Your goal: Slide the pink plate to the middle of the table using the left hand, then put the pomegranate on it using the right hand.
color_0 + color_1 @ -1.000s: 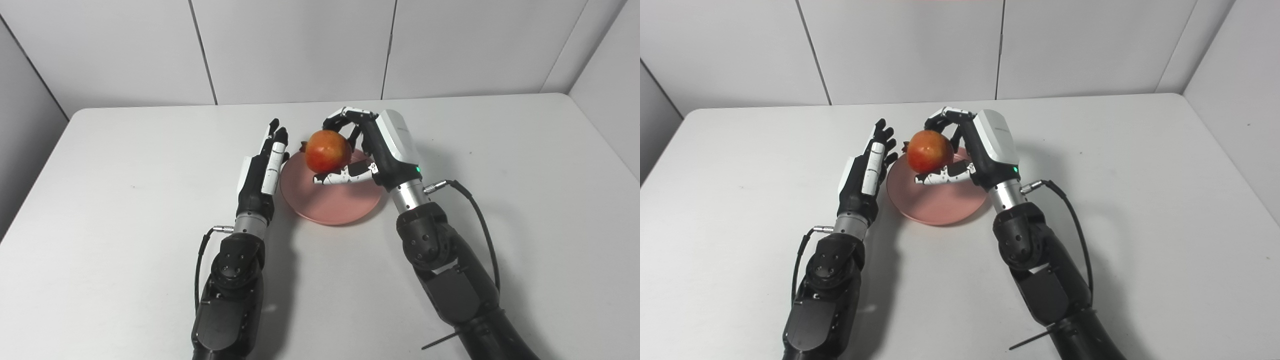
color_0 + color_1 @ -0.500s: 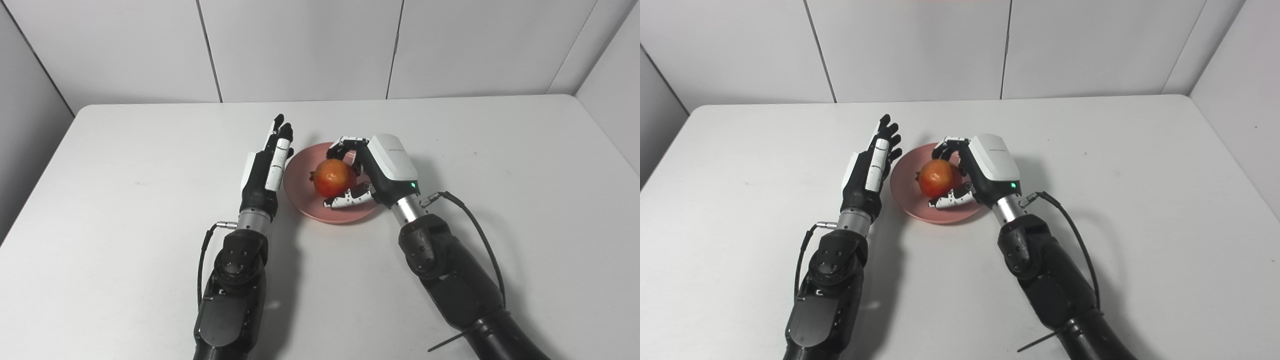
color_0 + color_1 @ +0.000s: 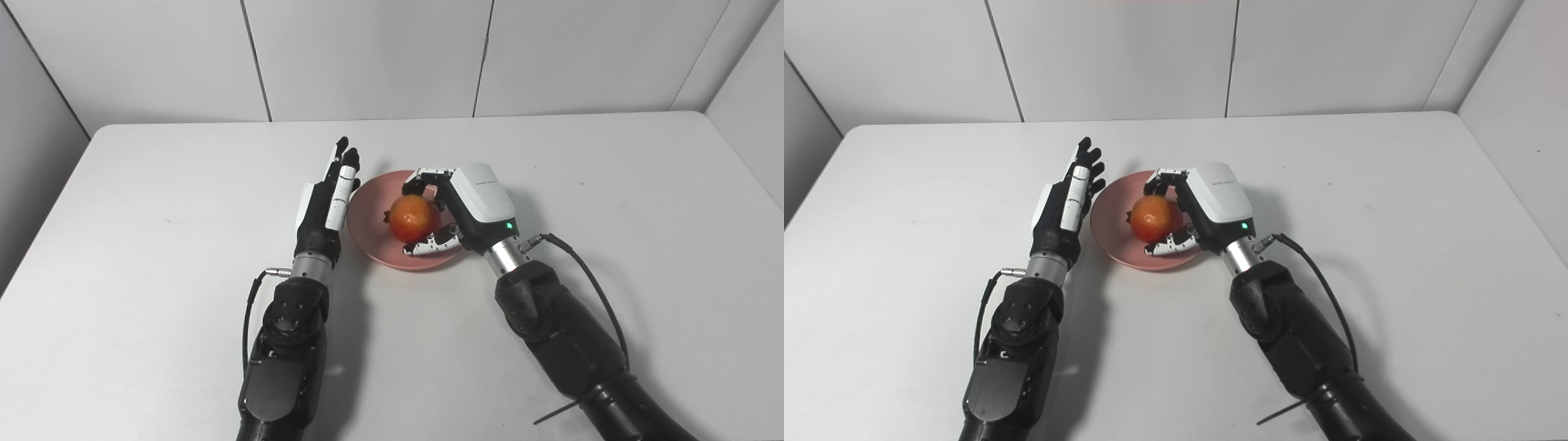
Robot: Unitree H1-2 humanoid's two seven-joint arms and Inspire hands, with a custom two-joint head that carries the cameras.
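Observation:
The pink plate [image 3: 370, 220] lies near the middle of the white table [image 3: 153, 202]. The red-orange pomegranate [image 3: 414, 218] rests low in the plate, with my right hand [image 3: 467, 205] shut around it, fingers over its far side and thumb under its near side. My left hand [image 3: 326, 197] is open and flat, fingers straight and pointing away, standing on edge against the plate's left rim. The same scene shows in the right eye view, with the pomegranate [image 3: 1153, 218], the plate [image 3: 1111, 226], the left hand [image 3: 1067, 202] and the right hand [image 3: 1213, 205].
Grey wall panels [image 3: 367, 55] close off the table's far edge and right side. A black cable [image 3: 588, 275] loops off my right wrist over the table. Bare table lies to the left and right of both arms.
My right hand has lowered the pomegranate from above the plate's far rim down into the plate. The left hand has stayed against the plate's left rim. The camera view shifted slightly.

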